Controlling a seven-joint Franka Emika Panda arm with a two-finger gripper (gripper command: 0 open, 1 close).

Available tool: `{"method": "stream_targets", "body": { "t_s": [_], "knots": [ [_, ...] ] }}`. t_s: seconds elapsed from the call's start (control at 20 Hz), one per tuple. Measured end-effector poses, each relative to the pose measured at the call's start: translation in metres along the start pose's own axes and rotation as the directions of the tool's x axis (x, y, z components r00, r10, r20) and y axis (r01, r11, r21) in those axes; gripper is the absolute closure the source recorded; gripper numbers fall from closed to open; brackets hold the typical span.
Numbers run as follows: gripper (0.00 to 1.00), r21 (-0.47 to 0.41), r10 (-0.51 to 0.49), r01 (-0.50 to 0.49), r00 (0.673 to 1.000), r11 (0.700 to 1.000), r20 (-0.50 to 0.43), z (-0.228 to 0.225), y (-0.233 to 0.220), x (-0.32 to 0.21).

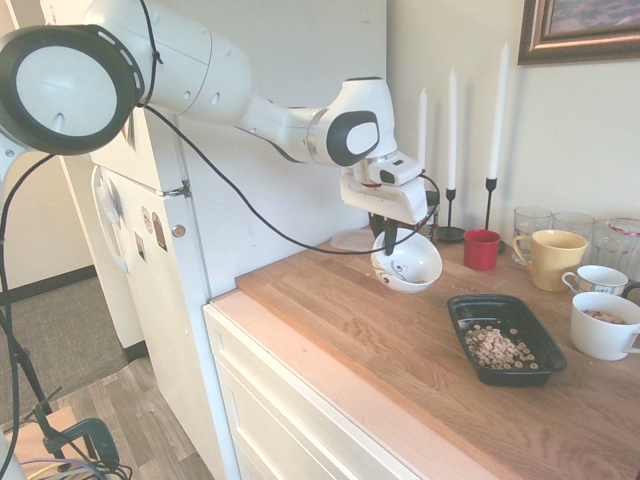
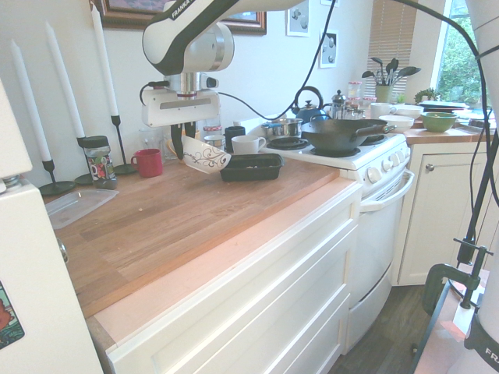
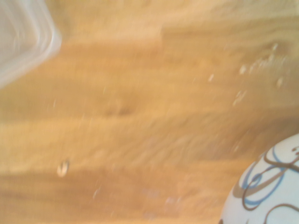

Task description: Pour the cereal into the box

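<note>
The fingers [image 1: 389,240] are closed on the rim of the white bowl [image 1: 408,262], which hangs tilted just above the table [image 1: 400,350], its opening turned sideways. In the second exterior view the bowl [image 2: 206,154] shows a dark scroll pattern on its outer wall; the same pattern appears in the wrist view [image 3: 266,186].

The box [image 1: 505,337] rests on the table beside the fingers, near but apart from the bowl. The cereal [image 1: 497,347] lies as a small heap inside the box. In the second exterior view the box [image 2: 251,167] sits just beside the bowl, with no visible contact.

A red cup [image 1: 481,248] and a yellow mug [image 1: 552,258] stand behind the fingers. A clear flat container [image 2: 74,205] lies well apart on the table.
</note>
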State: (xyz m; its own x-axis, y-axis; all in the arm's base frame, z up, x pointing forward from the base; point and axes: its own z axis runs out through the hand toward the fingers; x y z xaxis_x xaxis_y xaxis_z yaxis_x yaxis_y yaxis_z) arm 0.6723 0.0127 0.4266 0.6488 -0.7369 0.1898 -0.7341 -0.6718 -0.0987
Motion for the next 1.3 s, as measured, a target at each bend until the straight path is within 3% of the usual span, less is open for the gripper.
{"method": "stream_targets", "body": {
  "t_s": [0.25, 0.5, 1.0, 1.05, 1.3],
  "knots": [
    [1.00, -0.087, -0.104, 0.092, 0.983, 0.992, -0.149, 0.026, -0.029, -0.078],
    [1.00, -0.153, -0.182, 0.147, 0.952, 0.977, -0.248, 0.048, -0.039, -0.121],
    [1.00, -0.241, -0.306, 0.236, 0.898, 0.942, -0.317, 0.097, -0.054, -0.161],
    [0.00, -0.244, -0.310, 0.239, 0.895, 0.940, -0.319, 0.098, -0.054, -0.162],
    [0.00, -0.242, -0.299, 0.228, 0.900, 0.943, -0.319, 0.100, -0.054, -0.163]
  ]
}}
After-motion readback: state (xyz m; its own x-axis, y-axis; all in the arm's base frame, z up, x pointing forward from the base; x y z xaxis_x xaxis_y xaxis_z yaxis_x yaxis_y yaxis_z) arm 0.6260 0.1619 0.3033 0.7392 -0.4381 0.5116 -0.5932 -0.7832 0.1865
